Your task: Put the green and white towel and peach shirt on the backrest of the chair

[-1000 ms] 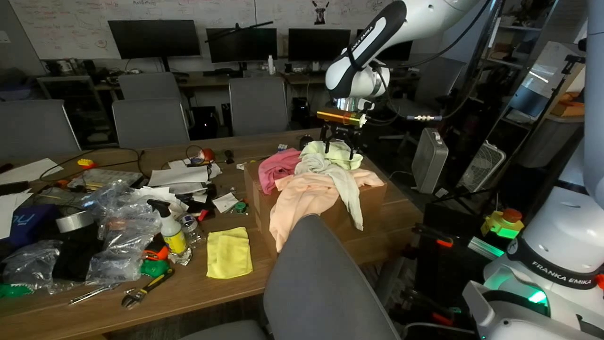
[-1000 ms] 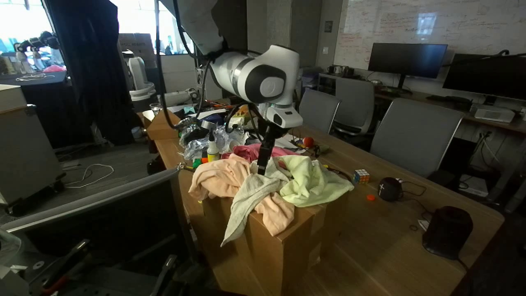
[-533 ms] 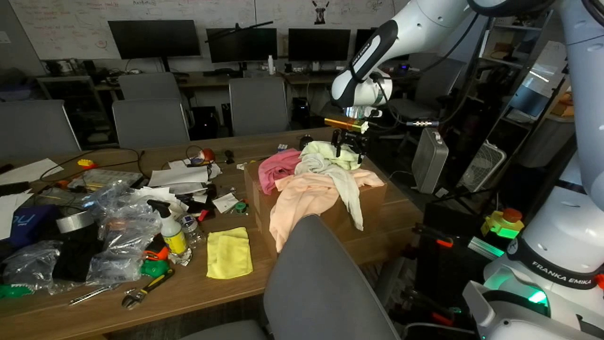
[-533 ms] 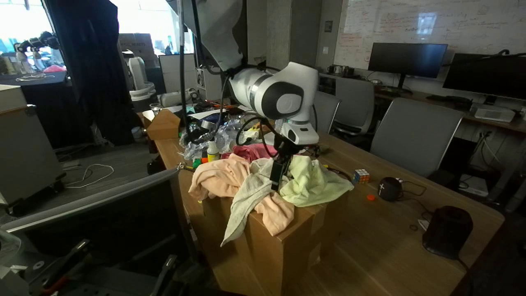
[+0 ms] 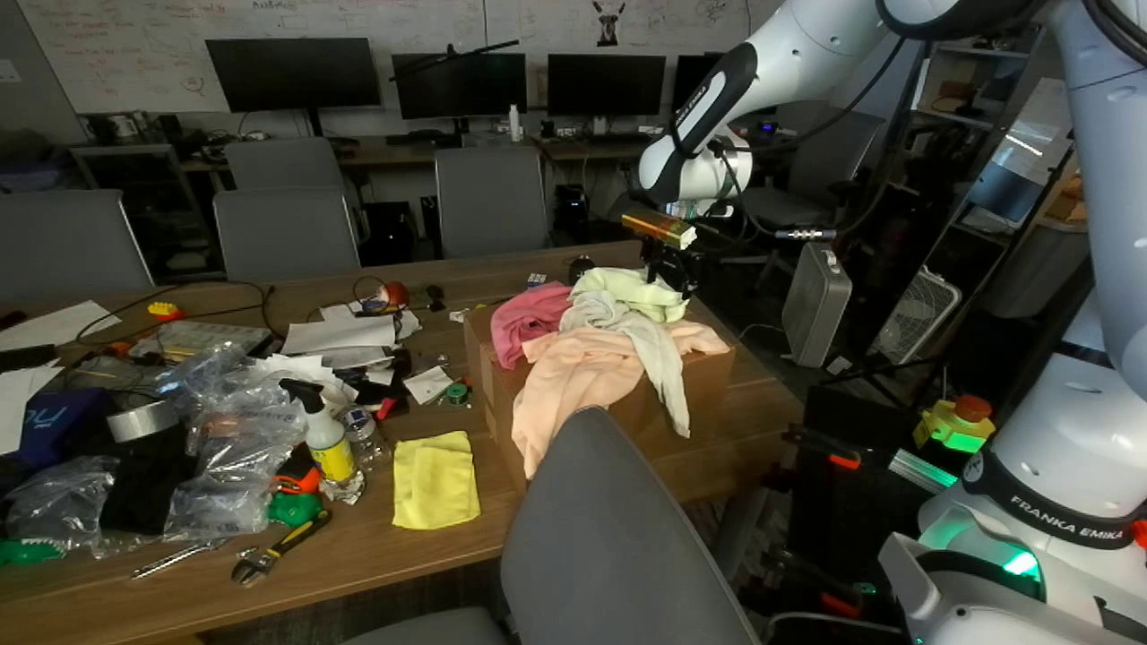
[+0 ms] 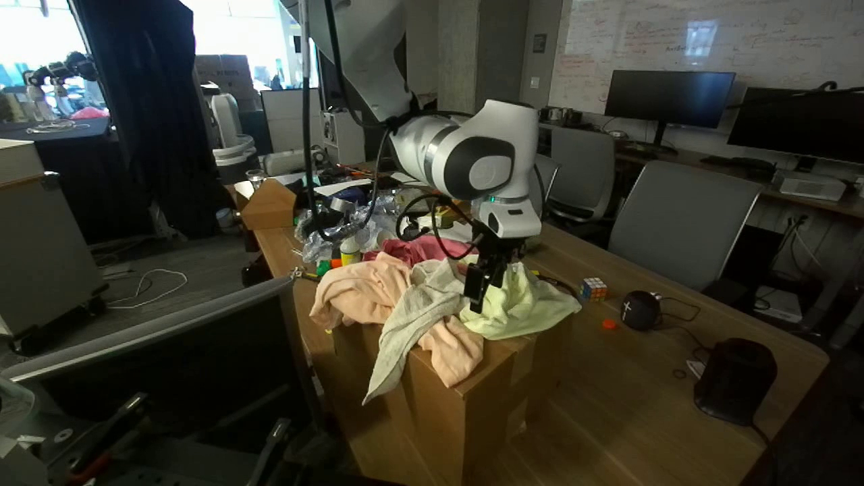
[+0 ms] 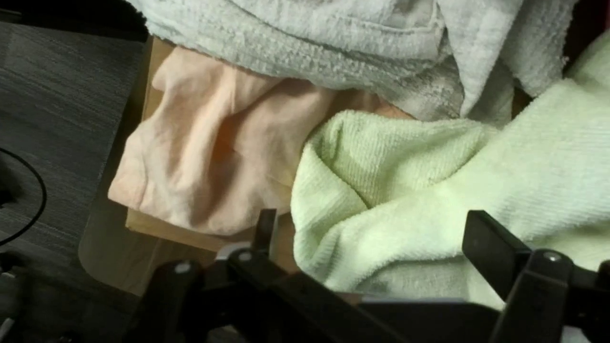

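A light green towel [image 5: 618,285] lies bunched on top of a cardboard box in both exterior views. A whitish towel [image 6: 415,327] lies beside it, one end hanging over the box edge. The peach shirt [image 5: 573,372] lies partly under the whitish towel and drapes down the box; part of it shows in the wrist view [image 7: 190,143]. The grey chair backrest [image 5: 618,537] stands close to the box. My gripper [image 7: 371,227] is open, pointing straight down, over the green towel's near end. A fold of green towel [image 7: 405,233] shows between the spread fingers. Whether they touch it I cannot tell.
The cardboard box [image 6: 432,418] stands on the wooden table [image 6: 607,405]. A pink cloth [image 5: 529,318] lies on the box. A yellow cloth [image 5: 436,479], spray bottle [image 5: 330,439] and plastic bags lie on the table. A Rubik's cube [image 6: 593,289] and black speakers [image 6: 736,381] stand beyond the box.
My gripper has moved from above the whitish towel across to the green towel's end and has turned. Its fingers stay apart. The cloths have not visibly moved.
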You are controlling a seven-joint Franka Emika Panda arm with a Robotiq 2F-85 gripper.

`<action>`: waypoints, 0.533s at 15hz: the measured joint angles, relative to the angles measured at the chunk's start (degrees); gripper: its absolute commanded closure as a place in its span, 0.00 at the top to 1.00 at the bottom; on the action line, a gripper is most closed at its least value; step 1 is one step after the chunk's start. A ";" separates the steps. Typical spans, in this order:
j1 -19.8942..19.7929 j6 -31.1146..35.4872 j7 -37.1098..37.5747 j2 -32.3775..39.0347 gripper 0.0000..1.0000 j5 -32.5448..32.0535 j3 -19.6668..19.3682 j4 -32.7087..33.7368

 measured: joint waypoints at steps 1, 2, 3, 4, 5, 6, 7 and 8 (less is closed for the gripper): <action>0.05 0.55 1.14 0.06 1.00 -0.34 -0.28 0.08; 0.06 1.13 2.26 0.14 1.00 -0.60 -0.54 0.14; 0.09 1.61 3.35 0.29 1.00 -0.76 -0.77 0.27; 0.10 2.23 4.44 0.56 1.00 -0.99 -0.96 0.47; 0.10 2.63 5.48 0.94 1.00 -1.27 -1.11 0.81; 0.10 2.98 6.42 1.41 1.00 -1.47 -1.19 1.21; 0.10 3.33 7.26 1.94 1.00 -1.58 -1.19 1.67; 0.10 3.53 8.02 2.52 1.00 -1.62 -1.19 2.25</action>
